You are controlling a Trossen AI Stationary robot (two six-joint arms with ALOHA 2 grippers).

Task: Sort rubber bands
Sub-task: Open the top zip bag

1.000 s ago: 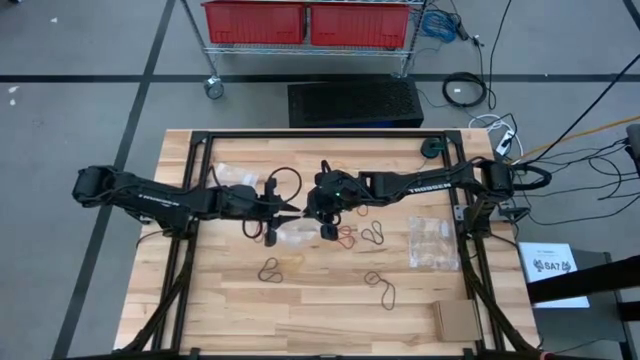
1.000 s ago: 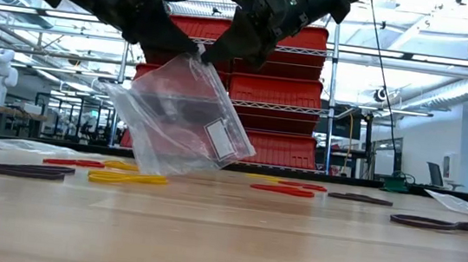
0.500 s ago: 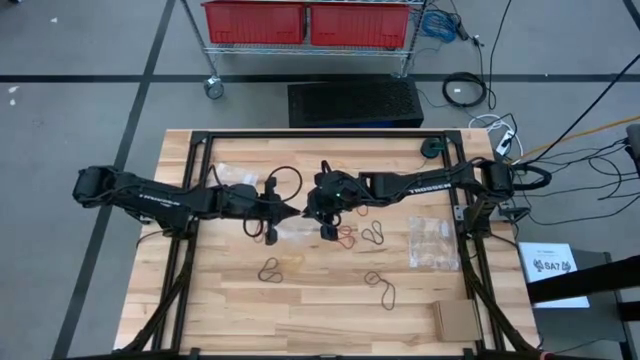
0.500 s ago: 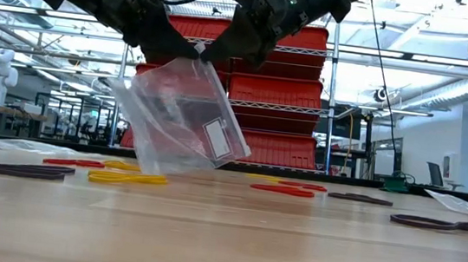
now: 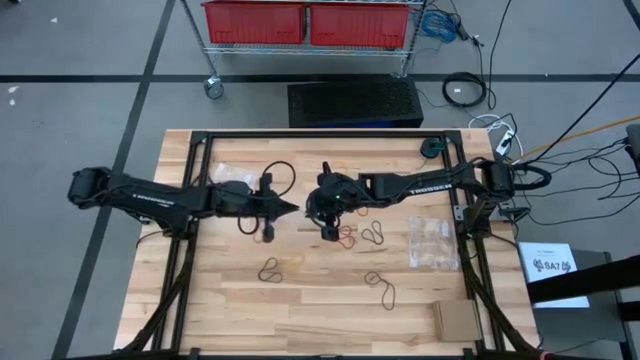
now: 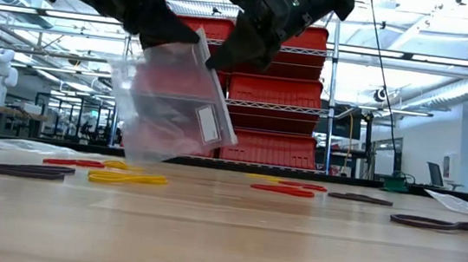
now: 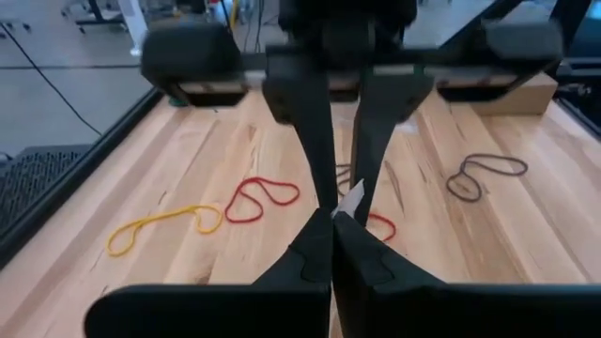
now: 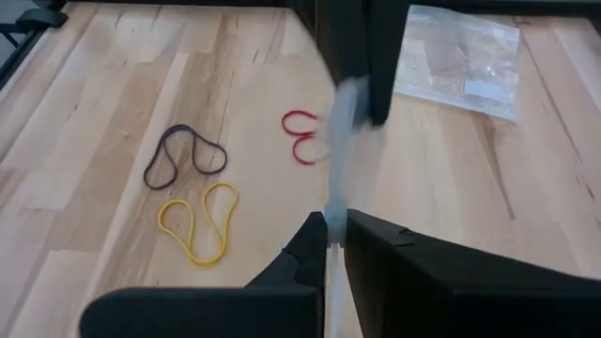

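Currently, item one: my left gripper (image 6: pixel 193 41), fingers pinched shut on one top edge of the clear bag (image 6: pixel 171 107).

Item two: my right gripper (image 6: pixel 215 59), fingers likewise clamped on the opposite top edge, so the bag hangs between the two, clear of the counter (image 6: pixel 223 235), mouth upward, white label facing the low camera.

Item three: rubber bands, loose on the counter around the bag. Taking the bag as landmark in the overhead view: a red band (image 5: pixel 346 236) just beside it on the right arm's side, a dark band (image 5: pixel 376 234) a little farther that way, a dark band (image 5: pixel 269 268) and a yellow band (image 5: pixel 292 260) below it toward the near edge, another dark band (image 5: pixel 383 285) farther out. Whether any band is already inside the bag, I cannot tell.

Item four: a second clear bag (image 5: pixel 432 242), flat on the counter, well apart on the right.

Handling note: I judge the step is opening the bag's mouth. Draw the two grips apart slowly and evenly; thin film may slip or tear.
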